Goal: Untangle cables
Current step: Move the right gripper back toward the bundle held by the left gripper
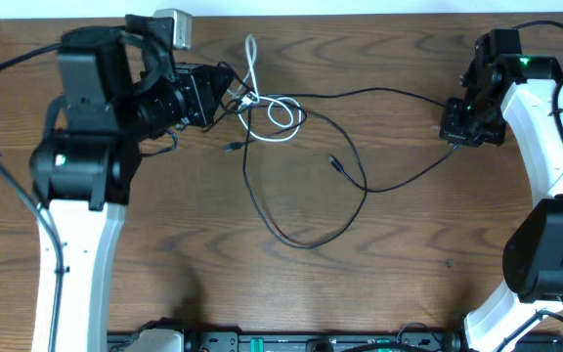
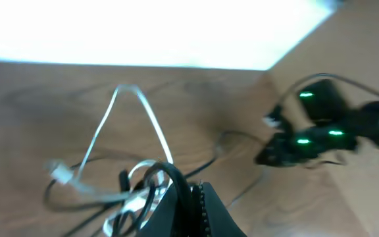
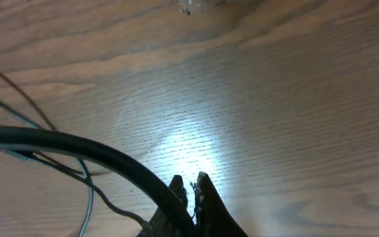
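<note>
The cables lie tangled at the table's top middle. A short white cable (image 1: 255,73) loops through long black cables (image 1: 306,242). One black plug end (image 1: 335,163) rests inside the big loop. My left gripper (image 1: 223,92) sits at the knot's left edge, shut on a black cable (image 2: 170,172) that arches over its tips (image 2: 194,189). The white cable (image 2: 151,118) loops just beyond. A black strand (image 1: 379,93) runs right to my right gripper (image 1: 450,135). That gripper (image 3: 193,181) is shut, with a thin black cable pinched between its fingers.
A small grey camera sits on the left arm. The held black cable crosses the right wrist view. A metal rail (image 1: 291,342) runs along the front edge. The right arm (image 2: 321,131) shows blurred in the left wrist view.
</note>
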Robot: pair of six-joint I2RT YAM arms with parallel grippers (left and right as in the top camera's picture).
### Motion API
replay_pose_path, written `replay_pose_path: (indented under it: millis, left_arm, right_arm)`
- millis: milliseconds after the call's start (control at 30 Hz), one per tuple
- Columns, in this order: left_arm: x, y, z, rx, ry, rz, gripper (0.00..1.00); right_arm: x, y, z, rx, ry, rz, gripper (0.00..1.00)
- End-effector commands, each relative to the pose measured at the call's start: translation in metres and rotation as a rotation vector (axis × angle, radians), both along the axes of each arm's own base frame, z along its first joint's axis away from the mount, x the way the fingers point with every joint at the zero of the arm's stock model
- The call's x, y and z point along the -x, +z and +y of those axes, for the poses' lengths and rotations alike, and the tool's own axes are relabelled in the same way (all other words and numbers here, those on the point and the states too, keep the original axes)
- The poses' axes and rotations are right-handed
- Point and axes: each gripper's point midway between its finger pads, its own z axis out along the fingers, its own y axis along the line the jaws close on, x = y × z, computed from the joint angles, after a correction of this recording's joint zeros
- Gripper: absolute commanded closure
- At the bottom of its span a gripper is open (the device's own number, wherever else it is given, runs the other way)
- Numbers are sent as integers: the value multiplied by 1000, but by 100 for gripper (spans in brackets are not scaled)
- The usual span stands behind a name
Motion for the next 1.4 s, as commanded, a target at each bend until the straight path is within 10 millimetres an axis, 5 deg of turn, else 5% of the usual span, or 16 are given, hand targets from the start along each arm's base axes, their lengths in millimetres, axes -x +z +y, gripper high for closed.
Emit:
replay_pose_path:
  millis: [0, 433, 700, 733, 833, 867, 967, 1067, 1100, 1200, 1367]
  left_arm:
    - [26, 41, -20, 96, -144, -101, 93]
    - [30, 101, -15, 217, -75, -253, 93]
    - [24, 111, -15, 304, -47, -220, 92]
    - [24, 111, -15, 310, -47, -215, 93]
    - [25, 111, -18, 321, -52, -201, 92]
    - [25, 110, -20, 321, -56, -199, 92]
    - [24, 107, -25, 322, -70, -188, 93]
    - [20, 101, -34, 323, -89, -164, 92]
    - [16, 95, -41, 323, -105, -142, 93]
    - [10, 83, -53, 321, -130, -105, 93]
    - [1, 69, -64, 323, -145, -54, 92]
  right_arm:
    - [-2, 11, -5, 21, -4, -36, 99]
    - [-10, -3, -13, 20, -19, -29, 99]
    - [-25, -42, 21, -141, 124, 3, 99]
    - [-25, -49, 22, -149, 126, 16, 94]
    - [-25, -61, 30, -187, 183, 36, 13]
    - [-26, -61, 30, -194, 188, 31, 2]
    - [-32, -43, 29, -193, 203, -1, 1]
    - [-45, 0, 35, -209, 270, -91, 1]
    - [-53, 32, 46, -246, 332, -172, 1]
    - [-60, 81, 76, -343, 468, -316, 1]
    - [-47, 130, 129, -530, 717, -482, 1]
